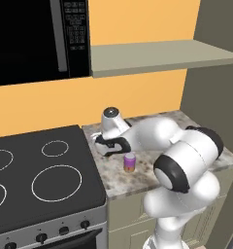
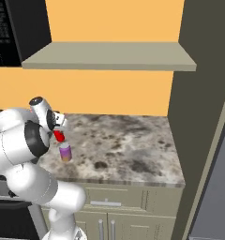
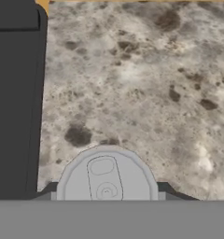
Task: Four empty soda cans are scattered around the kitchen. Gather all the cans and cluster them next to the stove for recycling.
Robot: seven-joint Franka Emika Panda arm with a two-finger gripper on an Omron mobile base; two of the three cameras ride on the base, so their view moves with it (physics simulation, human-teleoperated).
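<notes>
Jaws closed on a red can (image 2: 59,136), its silvery top (image 3: 107,177) sitting squarely between the two fingertips (image 3: 49,189) in the hand view, gripper (image 1: 100,141) low over the stone counter (image 2: 128,140) just right of the stove (image 1: 36,180). Held near the counter's left edge, beside the black cooktop. Purple can (image 1: 130,162) upright on the counter just nearer than the gripper, close to the red one but apart from it.
</notes>
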